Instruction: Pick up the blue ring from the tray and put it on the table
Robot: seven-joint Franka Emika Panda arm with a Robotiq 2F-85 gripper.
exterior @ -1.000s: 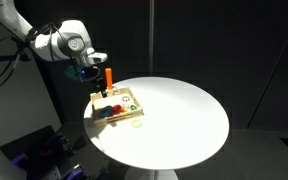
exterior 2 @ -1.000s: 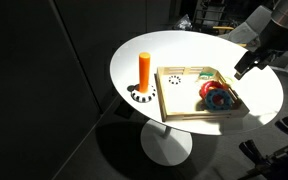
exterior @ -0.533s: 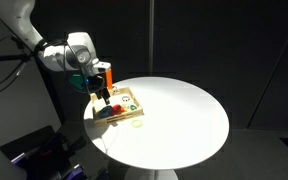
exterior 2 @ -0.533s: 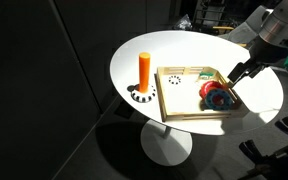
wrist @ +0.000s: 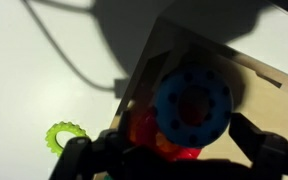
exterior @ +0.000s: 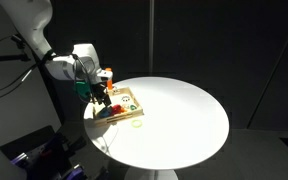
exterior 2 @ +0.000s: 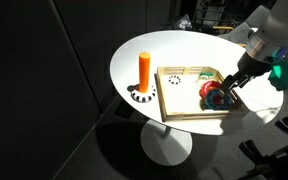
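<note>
The blue ring (wrist: 192,103) lies in the tan wooden tray (wrist: 219,52), resting on a red piece (wrist: 147,134). In an exterior view the ring (exterior 2: 222,101) sits at the tray's (exterior 2: 180,113) corner nearest the arm. My gripper (wrist: 181,150) is open and low over the tray, with one finger (wrist: 102,152) on each side of the ring. It also shows in both exterior views (exterior 2: 228,88) (exterior: 103,97), down at the tray (exterior: 130,113). The white table (exterior: 179,115) carries the tray. I cannot tell whether the fingers touch the ring.
An orange upright peg (exterior 2: 144,68) stands on a dotted base on the table beside the tray. A small green toothed ring (wrist: 65,135) lies on the table just outside the tray. A dark piece (exterior 2: 208,88) lies in the tray. The tray sits near the table's edge.
My gripper has come down from above the tray's edge to just over the blue ring, fingers now around it. The ring and tray have not moved.
</note>
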